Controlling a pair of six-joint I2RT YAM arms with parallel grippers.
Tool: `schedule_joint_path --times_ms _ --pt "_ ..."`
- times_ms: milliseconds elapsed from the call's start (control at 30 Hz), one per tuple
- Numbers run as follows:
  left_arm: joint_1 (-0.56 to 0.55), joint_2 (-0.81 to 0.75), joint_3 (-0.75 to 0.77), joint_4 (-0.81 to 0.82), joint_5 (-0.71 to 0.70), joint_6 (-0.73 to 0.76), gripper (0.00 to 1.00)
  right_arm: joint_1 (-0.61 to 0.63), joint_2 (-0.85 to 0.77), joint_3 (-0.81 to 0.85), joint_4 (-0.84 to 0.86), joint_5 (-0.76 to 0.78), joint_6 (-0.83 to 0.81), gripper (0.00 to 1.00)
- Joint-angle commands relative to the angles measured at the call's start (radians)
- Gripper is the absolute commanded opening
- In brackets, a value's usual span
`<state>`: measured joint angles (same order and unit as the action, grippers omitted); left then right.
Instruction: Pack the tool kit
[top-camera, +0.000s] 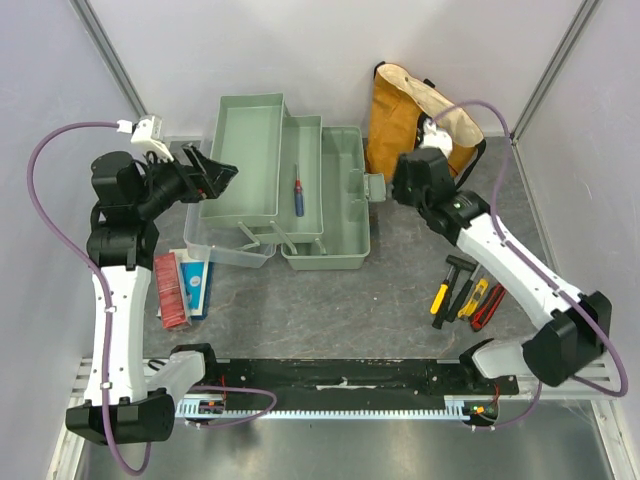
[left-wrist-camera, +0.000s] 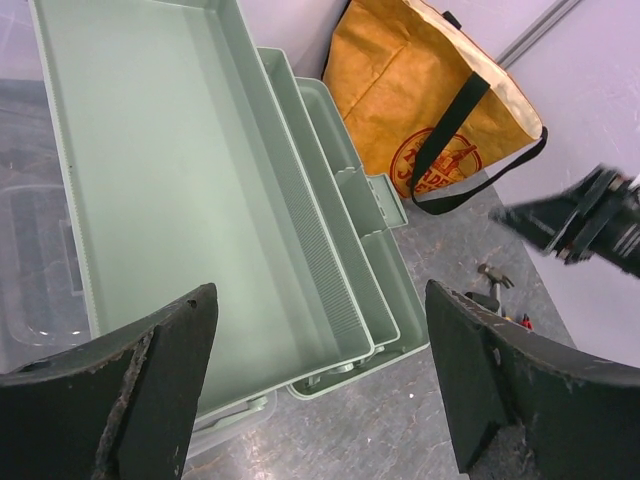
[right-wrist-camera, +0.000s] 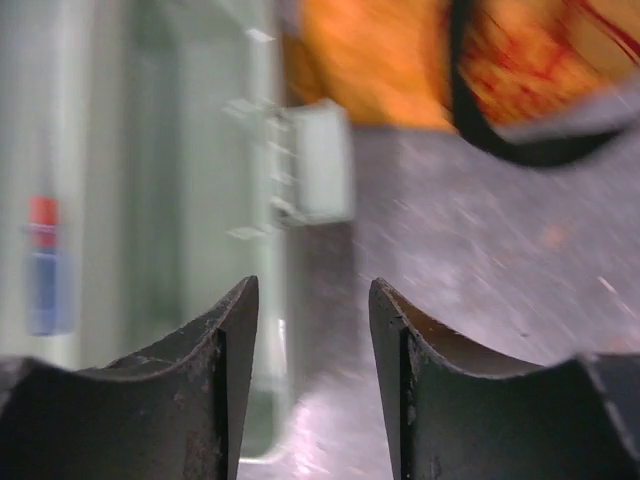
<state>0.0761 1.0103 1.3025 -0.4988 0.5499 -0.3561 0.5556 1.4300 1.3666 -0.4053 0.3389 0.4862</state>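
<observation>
At mid-counter, toward the back: toolbox, open, trays fanned out leftward in steps. Top tray bare inside. In the middle tray, one screwdriver, red-and-blue handle, lying lengthwise. Clear lid folded down at the near left, partly under the trays.

Left jaws: spread wide, nothing between, hovering at the left edge of the top tray and pointing across it; no contact visible. Right jaws: parted, a clear gap, nothing pinched, just beside the latch on the toolbox's right end. Right wrist view blurred; touching or not, impossible to tell.

At the back, beyond the right jaws: mustard bag with black strap, upright. On the counter to the right, under the right arm, well apart from the toolbox: loose hand tools in a cluster, a black-headed hammer with yellow-handled and red-handled pieces beside it. To the left, near the left arm: flat red and blue packets, just beside the lid.
</observation>
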Motion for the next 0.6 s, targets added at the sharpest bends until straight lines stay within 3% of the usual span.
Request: schedule_joint_path --times_ms 0,133,233,467,567 --pt "-0.003 0.004 0.008 0.059 0.002 0.014 0.9 -0.072 -0.08 -0.243 -0.13 0.022 0.037 0.52" --pt "-0.002 -0.01 -0.023 0.088 -0.014 0.006 0.9 -0.101 -0.144 -0.443 -0.155 0.032 0.093 0.44" --pt "-0.001 -0.018 -0.048 0.109 -0.019 0.002 0.9 -0.112 -0.186 -0.556 -0.156 0.052 0.133 0.44" --pt "-0.002 -0.019 -0.06 0.109 -0.025 0.006 0.9 -0.118 -0.243 -0.681 -0.152 0.097 0.155 0.44" --pt "-0.002 -0.029 -0.069 0.112 -0.031 0.008 0.9 -0.128 -0.267 -0.704 -0.164 0.127 0.164 0.48"
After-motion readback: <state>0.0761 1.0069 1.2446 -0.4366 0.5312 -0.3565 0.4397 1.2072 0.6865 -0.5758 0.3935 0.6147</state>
